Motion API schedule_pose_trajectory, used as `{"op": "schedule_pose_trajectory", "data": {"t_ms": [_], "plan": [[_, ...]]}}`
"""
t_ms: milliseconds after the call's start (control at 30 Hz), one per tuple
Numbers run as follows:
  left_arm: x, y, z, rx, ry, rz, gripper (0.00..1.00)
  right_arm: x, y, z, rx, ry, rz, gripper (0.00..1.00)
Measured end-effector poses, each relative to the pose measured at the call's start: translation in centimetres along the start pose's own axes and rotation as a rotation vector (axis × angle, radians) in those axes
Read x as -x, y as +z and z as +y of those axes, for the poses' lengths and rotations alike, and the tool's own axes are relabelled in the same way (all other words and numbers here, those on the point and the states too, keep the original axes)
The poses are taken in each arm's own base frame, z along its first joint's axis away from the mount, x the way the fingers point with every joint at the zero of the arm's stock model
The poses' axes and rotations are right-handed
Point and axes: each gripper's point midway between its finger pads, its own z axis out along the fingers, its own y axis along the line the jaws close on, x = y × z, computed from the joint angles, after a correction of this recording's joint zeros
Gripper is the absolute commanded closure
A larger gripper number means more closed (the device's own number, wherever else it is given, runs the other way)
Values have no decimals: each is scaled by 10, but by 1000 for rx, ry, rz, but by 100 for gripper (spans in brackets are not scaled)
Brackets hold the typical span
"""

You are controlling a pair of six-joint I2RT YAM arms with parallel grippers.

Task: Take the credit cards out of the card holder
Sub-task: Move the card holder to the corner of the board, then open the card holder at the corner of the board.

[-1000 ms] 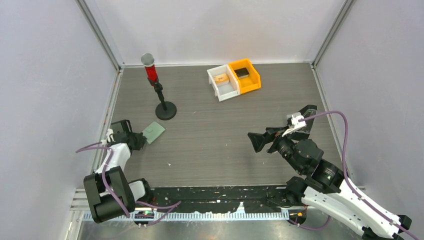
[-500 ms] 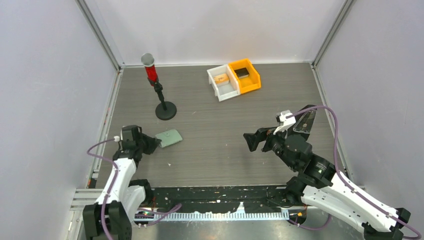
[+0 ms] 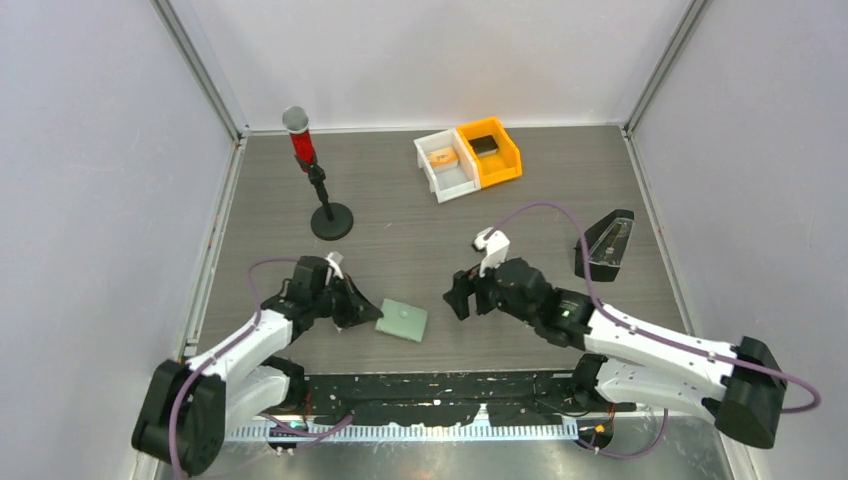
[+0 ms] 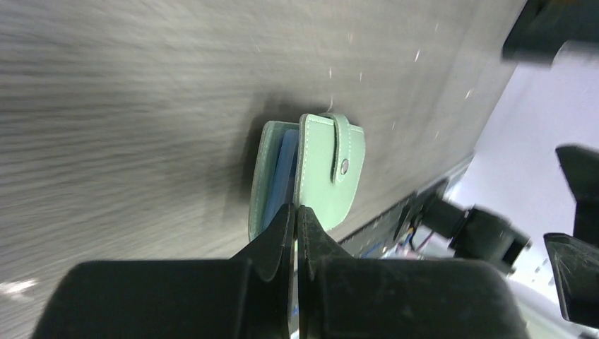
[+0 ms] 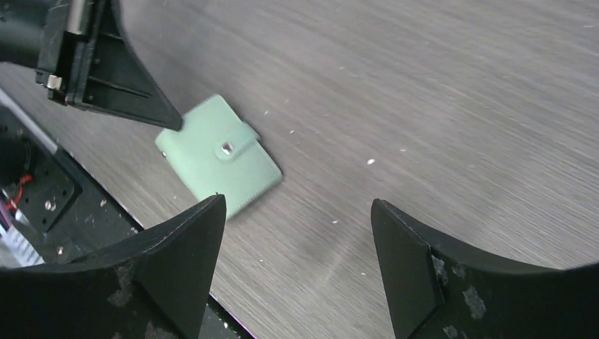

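Observation:
The card holder (image 3: 402, 320) is a pale-green sleeve, folded shut with its snap tab fastened, lying near the table's front edge. My left gripper (image 3: 371, 312) is shut on its left edge. In the left wrist view my left gripper's tips (image 4: 297, 210) pinch the holder's (image 4: 326, 169) flap. The edge of a light blue card (image 4: 285, 168) shows between the flaps. The tan-orange card is hidden. My right gripper (image 3: 461, 296) is open and empty, just right of the holder. In the right wrist view the holder (image 5: 219, 157) lies ahead of the gripper's (image 5: 297, 233) left finger.
A red microphone on a black stand (image 3: 331, 221) is at the back left. A white bin (image 3: 447, 178) holding a small tan item and an orange bin (image 3: 500, 165) holding a black block stand at the back. A clear-topped black object (image 3: 605, 245) lies at the right.
My left gripper has dragged the card holder right and toward the front edge. My right gripper has moved left toward the holder, still open.

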Motion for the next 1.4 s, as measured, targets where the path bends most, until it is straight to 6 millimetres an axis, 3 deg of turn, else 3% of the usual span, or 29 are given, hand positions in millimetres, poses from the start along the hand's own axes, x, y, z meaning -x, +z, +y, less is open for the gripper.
{"op": "schedule_pose_trajectory", "data": {"t_ms": [167,367,667,900,1200,1400], "plan": [[-34,15,-9,-23,94,173,100,-26,24,26,95,-67,26,21],[-35,29,-16,-70,119,233,100,-58,43,31,163,-115,41,24],[-39,35,-19,-112,145,274,100,-65,59,35,190,-214,17,37],[-41,35,-20,-121,152,284,100,-95,77,36,202,-231,119,37],[-41,36,-20,-127,148,287,100,-83,88,50,213,-210,139,33],[-41,36,-20,-127,148,288,100,-104,89,46,209,-211,222,34]]}}
